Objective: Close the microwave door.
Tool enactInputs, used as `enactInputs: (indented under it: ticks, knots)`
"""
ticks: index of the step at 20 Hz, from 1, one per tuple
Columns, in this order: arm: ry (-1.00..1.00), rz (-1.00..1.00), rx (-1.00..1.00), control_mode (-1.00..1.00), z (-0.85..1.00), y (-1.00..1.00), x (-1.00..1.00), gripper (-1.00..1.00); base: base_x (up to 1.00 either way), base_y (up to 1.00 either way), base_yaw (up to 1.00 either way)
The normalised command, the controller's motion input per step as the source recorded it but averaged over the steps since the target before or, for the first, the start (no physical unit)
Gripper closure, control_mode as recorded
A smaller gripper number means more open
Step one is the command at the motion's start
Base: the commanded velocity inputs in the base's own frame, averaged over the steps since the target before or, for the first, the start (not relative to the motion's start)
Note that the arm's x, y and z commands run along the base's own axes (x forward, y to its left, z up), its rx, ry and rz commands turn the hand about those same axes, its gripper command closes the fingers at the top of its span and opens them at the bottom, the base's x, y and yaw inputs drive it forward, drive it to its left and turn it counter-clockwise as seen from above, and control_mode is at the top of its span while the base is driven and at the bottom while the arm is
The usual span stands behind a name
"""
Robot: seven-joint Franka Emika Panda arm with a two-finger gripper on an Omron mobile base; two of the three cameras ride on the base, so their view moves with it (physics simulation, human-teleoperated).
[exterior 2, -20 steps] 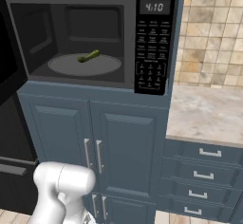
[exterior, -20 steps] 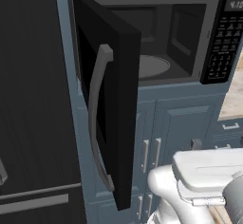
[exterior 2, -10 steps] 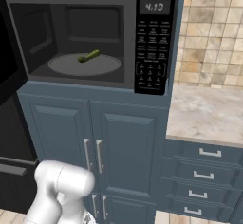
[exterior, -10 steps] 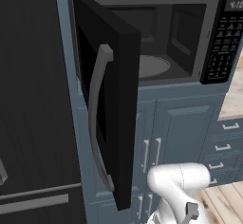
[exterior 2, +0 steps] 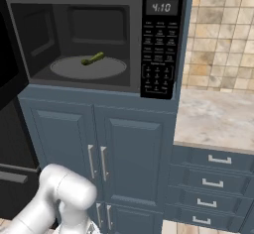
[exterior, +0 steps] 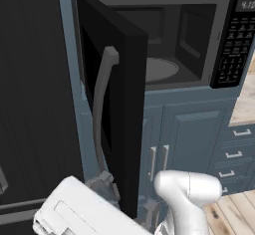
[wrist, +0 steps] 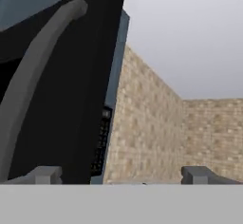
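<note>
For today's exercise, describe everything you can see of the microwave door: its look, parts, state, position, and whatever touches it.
The microwave door is a wide, glossy black panel with a long, curved grey bar handle running vertically down its outer face. It stands swung wide open, hinged on the left of the cavity, its free edge pointing out toward the robot. It hangs beside the black fridge panel. The hand, open, sits low by the door's bottom edge; whether it touches the door cannot be told.

I am in a home kitchen: built-in microwave [exterior 2: 99, 39], blue-grey cabinets [exterior 2: 124, 153], drawers [exterior 2: 213, 178], tiled wall [exterior 2: 223, 29], black fridge [exterior: 35, 104] at left.
</note>
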Motion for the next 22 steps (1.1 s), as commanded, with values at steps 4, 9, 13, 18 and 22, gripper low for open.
enactInputs:
  ticks: [4, 9, 13, 18, 22]
  knots:
    - [0.00, -0.45, -0.12, -1.00, -0.17, 0.94, 0.57, -1.00, 0.00, 0.00, 0.00]
    - [0.00, -0.43, -0.05, -1.00, -0.65, 0.29, 0.90, -1.00, 0.00, 0.00, 0.00]
    - [0.00, -0.43, -0.01, -1.00, -0.61, 0.03, 0.86, -1.00, 0.00, 0.00, 0.00]
    - [0.00, -0.23, 0.04, -1.00, 0.08, -0.64, -0.01, -1.00, 0.00, 0.00, 0.00]
    - [0.01, -0.01, 0.17, -1.00, 0.14, -1.00, -0.42, -1.00, 0.00, 0.00, 0.00]
